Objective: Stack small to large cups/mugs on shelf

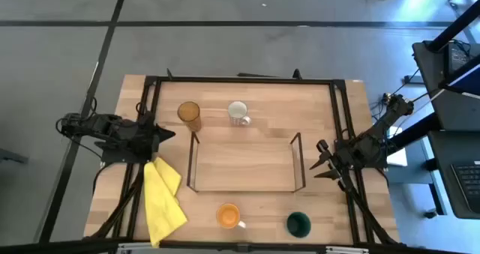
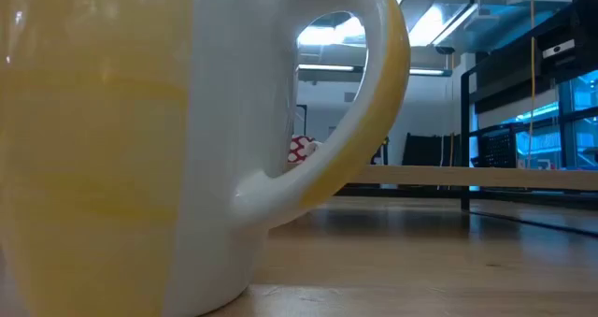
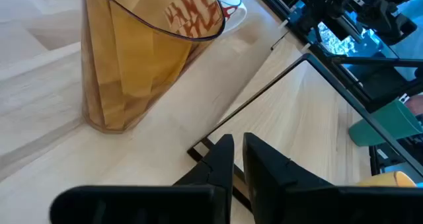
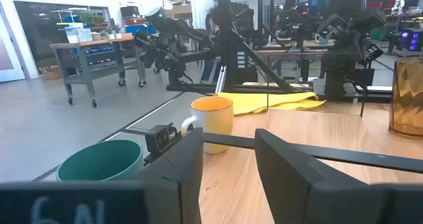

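The shelf (image 1: 244, 165), a light-wood board with black wire frames at both ends, lies at the table's middle. The amber tumbler (image 1: 189, 114) and the white mug (image 1: 238, 113) stand upright behind it. The orange mug (image 1: 229, 215) and the dark green cup (image 1: 298, 223) stand upright near the front edge. My left gripper (image 1: 166, 134) is shut and empty, left of the shelf and close to the tumbler (image 3: 132, 59). My right gripper (image 1: 321, 162) is open and empty at the shelf's right end, facing the orange mug (image 4: 213, 121) and the green cup (image 4: 99, 161).
A yellow cloth (image 1: 161, 198) lies crumpled at the front left, beside the left arm. The black frame (image 1: 240, 79) runs around the tabletop. The orange mug (image 2: 140, 149) fills the low view. There is bare wood on the shelf board between its wire ends.
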